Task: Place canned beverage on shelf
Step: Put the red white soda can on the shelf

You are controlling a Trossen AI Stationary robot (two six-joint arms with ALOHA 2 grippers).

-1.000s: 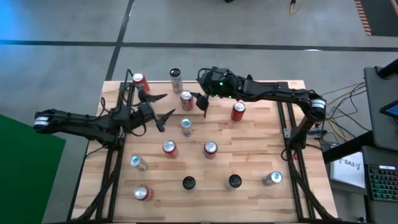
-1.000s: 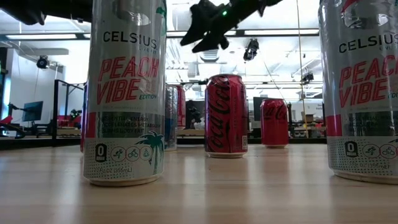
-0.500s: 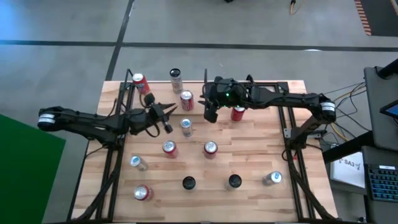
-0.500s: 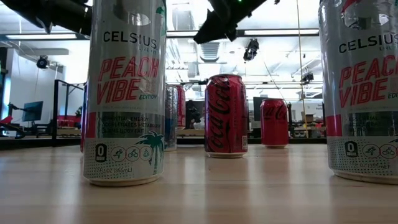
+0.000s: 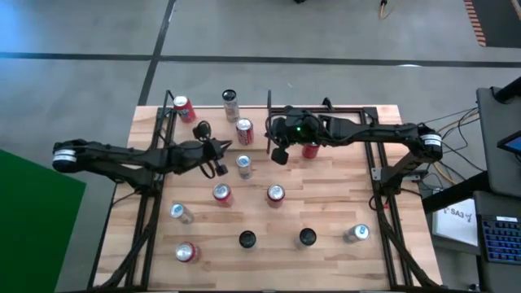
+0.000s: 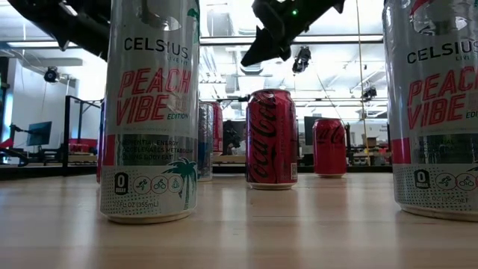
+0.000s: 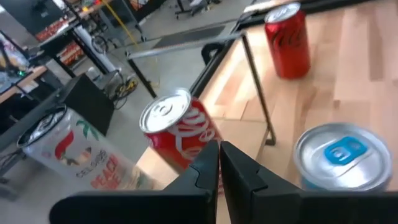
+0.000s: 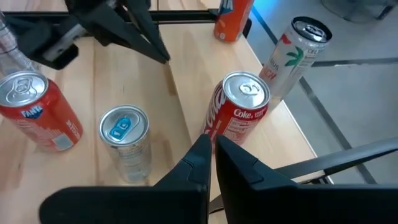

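Several cans stand upright on the wooden shelf board (image 5: pixel 342 187), which is edged by black rods. My left gripper (image 5: pixel 220 165) is shut and empty; it hovers left of a silver can with a blue tab (image 5: pixel 244 166) and near a red Coke can (image 7: pixel 177 127). My right gripper (image 5: pixel 280 155) is also shut and empty, up in the air (image 6: pixel 254 56) between the red Coke can (image 8: pixel 239 112) and another red can (image 5: pixel 310 148). The silver can (image 8: pixel 127 140) and a red Fanta can (image 8: pixel 37 112) stand below and ahead of it.
More cans are spread over the board: a red one (image 5: pixel 183 107) and a tall white one (image 5: pixel 230 104) at the far edge, two red ones mid-table (image 5: pixel 221 194) (image 5: pixel 275 194), and two white ones with black tops (image 5: pixel 247 239) (image 5: pixel 306 237) near the front. A black upright rod (image 5: pixel 269 106) stands at the far edge.
Both grippers have shut on nothing. My left gripper has moved toward the table's right and sunk toward the silver can. My right gripper has moved toward the near edge and a little lower. No can has moved.
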